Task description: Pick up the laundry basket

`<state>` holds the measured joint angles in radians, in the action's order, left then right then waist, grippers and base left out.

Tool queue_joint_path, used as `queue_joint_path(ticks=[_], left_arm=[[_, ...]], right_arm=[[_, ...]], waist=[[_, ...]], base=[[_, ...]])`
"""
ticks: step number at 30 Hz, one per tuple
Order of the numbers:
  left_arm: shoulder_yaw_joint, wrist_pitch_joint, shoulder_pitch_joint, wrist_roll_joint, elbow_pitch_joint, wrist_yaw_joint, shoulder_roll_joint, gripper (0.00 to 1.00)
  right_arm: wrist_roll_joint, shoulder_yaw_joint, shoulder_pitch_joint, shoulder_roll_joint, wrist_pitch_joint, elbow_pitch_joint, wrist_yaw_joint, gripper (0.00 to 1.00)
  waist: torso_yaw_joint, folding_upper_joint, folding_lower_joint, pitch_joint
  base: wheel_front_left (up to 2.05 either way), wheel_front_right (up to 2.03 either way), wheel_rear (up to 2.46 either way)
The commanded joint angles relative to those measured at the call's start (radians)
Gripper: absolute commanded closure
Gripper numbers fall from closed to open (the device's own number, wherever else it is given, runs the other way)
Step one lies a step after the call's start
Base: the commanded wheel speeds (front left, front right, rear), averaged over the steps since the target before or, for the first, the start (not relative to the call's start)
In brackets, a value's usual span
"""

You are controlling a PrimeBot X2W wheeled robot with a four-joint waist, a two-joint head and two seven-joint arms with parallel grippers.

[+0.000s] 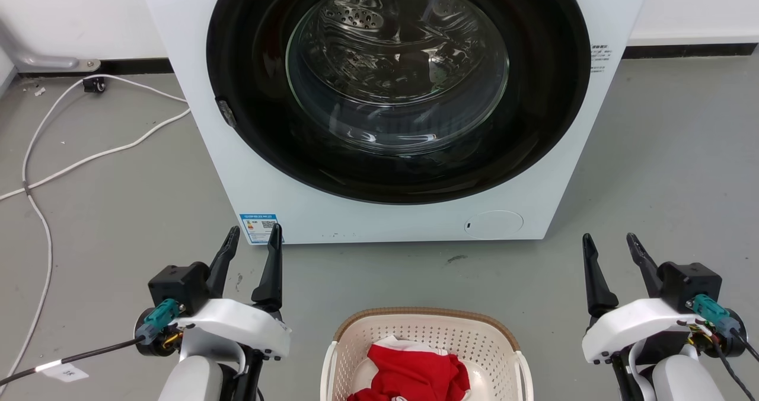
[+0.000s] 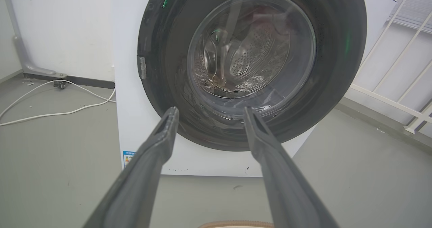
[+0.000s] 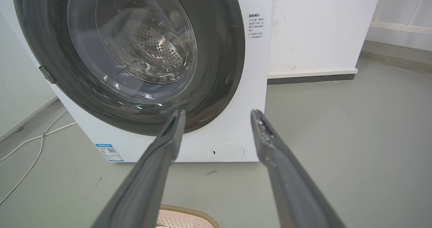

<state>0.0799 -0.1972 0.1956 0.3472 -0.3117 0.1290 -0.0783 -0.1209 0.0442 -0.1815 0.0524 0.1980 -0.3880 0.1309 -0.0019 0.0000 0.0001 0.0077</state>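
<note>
The laundry basket [image 1: 426,336], cream-white and perforated with a brown woven-look rim, sits on the floor at the bottom centre of the head view, with red and white clothing [image 1: 412,374] inside. Its rim edge also peeks into the left wrist view as the basket [image 2: 236,224] and into the right wrist view as the basket [image 3: 184,217]. My left gripper [image 1: 255,238] stands open to the basket's left, fingers pointing at the washer. Open too, my right gripper [image 1: 611,244] is on the basket's right. Both hold nothing and are apart from the basket.
A white front-loading washing machine [image 1: 391,92] with a round glass door, shut, stands directly ahead on the grey floor. White cables [image 1: 89,152] trail across the floor at left. A white railing [image 2: 398,69] stands to the washer's right.
</note>
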Motion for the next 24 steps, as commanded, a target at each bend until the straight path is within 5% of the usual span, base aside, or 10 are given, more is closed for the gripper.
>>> queue_joint_path(ticks=[1, 24], left_arm=[[-0.001, -0.008, 0.023, -0.023, -0.001, 0.000, -0.001, 0.00], [-0.014, -0.054, 0.037, -0.210, -0.058, -0.005, 0.011, 0.00]], right_arm=[[0.025, 0.001, -0.022, -0.001, 0.008, -0.001, 0.000, 0.00], [0.202, 0.007, -0.046, -0.003, 0.052, -0.062, 0.000, 0.00]], waist=[[0.000, 0.0000, -0.0001, 0.000], [-0.002, 0.0000, -0.0001, -0.001]], base=[[0.00, 0.00, 0.00], [0.00, 0.00, 0.00]])
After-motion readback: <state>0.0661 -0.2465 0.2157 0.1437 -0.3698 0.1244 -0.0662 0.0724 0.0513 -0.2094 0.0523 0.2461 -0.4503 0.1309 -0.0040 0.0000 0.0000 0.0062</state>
